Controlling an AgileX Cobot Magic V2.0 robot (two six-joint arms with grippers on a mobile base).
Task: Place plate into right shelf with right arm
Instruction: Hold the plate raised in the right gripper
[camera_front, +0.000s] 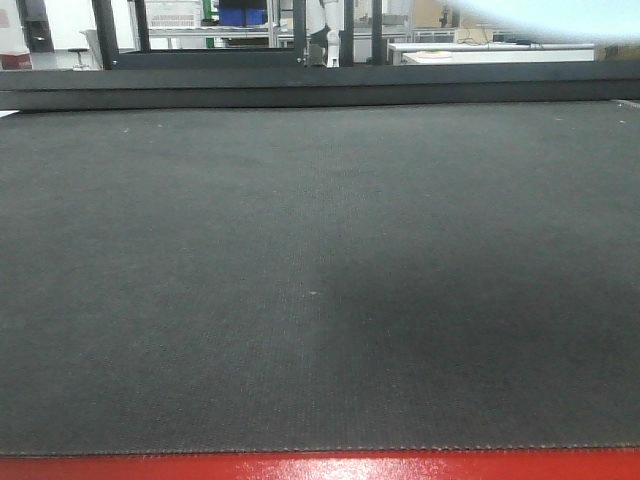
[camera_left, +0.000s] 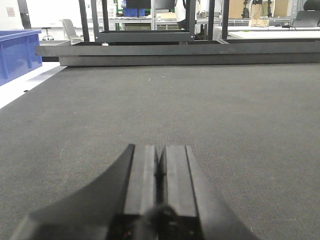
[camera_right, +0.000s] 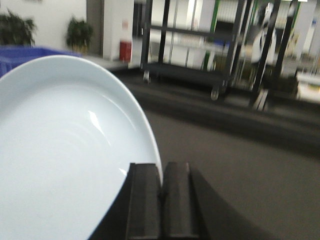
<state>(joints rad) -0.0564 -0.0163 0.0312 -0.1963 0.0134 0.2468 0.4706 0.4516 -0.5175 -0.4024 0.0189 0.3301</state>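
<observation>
**Carry the plate flat, find a ledge, then let go**

The counter, a dark mat with a red front edge, lies wide across the front view with nothing of the task on it. The plate fills the right wrist view from 7 to 11 o'clock, white and glossy. It appears to be lifted clear of the mat. A blue bin shows behind it at 10 o'clock. I cannot tell whether that bin belongs to the right shelf, and no steel ledge is clear in this smeared view.

The right claw is clamped on the plate's rim, at the plate's 4 o'clock edge. The left claw is pressed closed on nothing, low over the mat.

The step in hand looks like the carry to the shelf. One pinch on a glazed rim leaves most of the weight hanging away from the pads, so the swing should be slow, the squeeze firm and the plate near level. The free edge should enter first, clear of posts and bin walls. The claw should open only once the underside rests on a ledge.
</observation>
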